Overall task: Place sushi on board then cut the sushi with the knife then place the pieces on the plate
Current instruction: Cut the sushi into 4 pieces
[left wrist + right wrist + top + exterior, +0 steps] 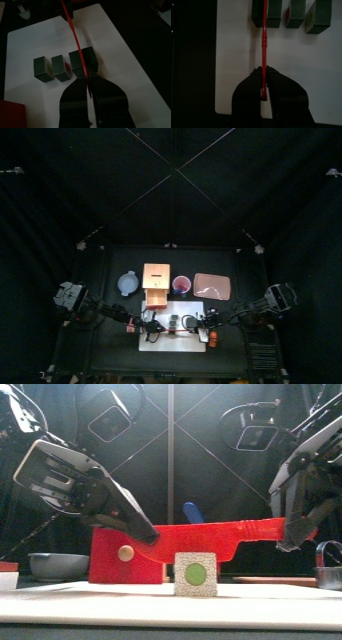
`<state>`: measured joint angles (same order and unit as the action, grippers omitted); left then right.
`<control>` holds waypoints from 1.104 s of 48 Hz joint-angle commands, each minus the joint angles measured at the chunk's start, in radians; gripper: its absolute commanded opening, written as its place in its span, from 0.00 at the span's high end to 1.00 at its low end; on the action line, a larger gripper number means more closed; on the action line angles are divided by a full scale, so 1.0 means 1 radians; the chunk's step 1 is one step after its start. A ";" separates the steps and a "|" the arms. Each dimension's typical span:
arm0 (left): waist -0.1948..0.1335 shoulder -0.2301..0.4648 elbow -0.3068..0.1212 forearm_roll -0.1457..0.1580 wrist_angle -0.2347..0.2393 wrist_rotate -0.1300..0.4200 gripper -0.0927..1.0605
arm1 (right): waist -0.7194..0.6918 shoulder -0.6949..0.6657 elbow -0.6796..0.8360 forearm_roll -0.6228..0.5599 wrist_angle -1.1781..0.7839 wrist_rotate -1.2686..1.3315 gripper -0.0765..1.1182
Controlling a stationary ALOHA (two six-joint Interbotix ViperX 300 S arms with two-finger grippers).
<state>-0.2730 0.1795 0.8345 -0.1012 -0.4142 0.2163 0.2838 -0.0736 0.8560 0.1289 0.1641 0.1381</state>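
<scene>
A red toy knife (214, 534) hangs level over the white cutting board (160, 612), held at both ends. My left gripper (147, 536) is shut on its wider blade end, my right gripper (285, 542) on its thin handle end. The sushi roll (197, 574) stands on the board just below the blade, seen end-on. In the left wrist view the knife (75, 40) runs across the widest green block (83, 62); two narrower blocks (52, 68) stand apart beside it. The right wrist view shows the knife (264, 35) crossing the same block (268, 12). I cannot tell whether the blade touches it.
Behind the board stand the wooden box with the red drawer front (114, 554), the red cup (181, 283) with the blue knife (191, 511), the blue-grey bowl (56, 565) at the left and the pink tray (211, 285) at the back right.
</scene>
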 commanded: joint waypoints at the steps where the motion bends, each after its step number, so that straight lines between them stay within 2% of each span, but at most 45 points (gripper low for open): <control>1: -0.014 0.031 0.000 -0.006 0.015 0.008 0.66 | 0.011 0.023 0.000 0.005 -0.002 -0.003 0.61; 9: -0.018 0.041 -0.021 -0.018 0.067 0.008 0.66 | 0.011 0.048 -0.023 0.005 0.008 -0.003 0.61; 16: -0.011 -0.051 -0.021 -0.009 0.083 0.012 0.66 | 0.005 -0.043 -0.038 -0.028 0.063 -0.003 0.61; 21: 0.003 -0.160 -0.011 0.023 0.081 0.028 0.66 | 0.000 -0.144 -0.043 -0.064 0.126 -0.002 0.61; 25: 0.040 -0.225 -0.003 0.035 0.077 0.061 0.65 | -0.029 -0.212 -0.035 -0.081 0.164 0.000 0.61; 29: 0.100 -0.259 0.002 0.006 0.052 0.071 0.61 | -0.048 -0.264 -0.023 -0.083 0.186 0.000 0.61; 31: 0.124 -0.265 0.002 -0.006 0.025 0.075 0.55 | -0.057 -0.282 -0.017 -0.080 0.190 0.002 0.61; 33: 0.135 -0.265 0.002 -0.008 -0.005 0.077 0.48 | -0.063 -0.298 -0.011 -0.077 0.193 0.002 0.61; 37: 0.144 -0.262 0.008 -0.008 -0.081 0.077 0.28 | -0.078 -0.318 0.003 -0.057 0.196 0.002 0.61; 40: 0.147 -0.267 0.009 -0.011 -0.132 0.072 0.17 | -0.092 -0.330 0.011 -0.037 0.198 0.003 0.61; 42: 0.147 -0.273 0.012 -0.014 -0.187 0.072 0.10 | -0.104 -0.342 0.014 0.000 0.198 0.005 0.61; 46: 0.155 -0.279 0.029 -0.015 -0.299 0.080 0.07 | -0.123 -0.373 0.028 0.120 0.210 0.008 0.61; 50: 0.164 -0.275 0.054 -0.015 -0.364 0.094 0.07 | -0.137 -0.411 0.049 0.270 0.225 0.071 0.61; 53: 0.164 -0.275 0.069 -0.015 -0.390 0.103 0.07 | -0.147 -0.436 0.072 0.362 0.242 0.175 0.61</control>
<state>-0.1120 -0.0844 0.9050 -0.1166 -0.7670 0.3129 0.1503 -0.4709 0.9219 0.3927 0.3973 0.2332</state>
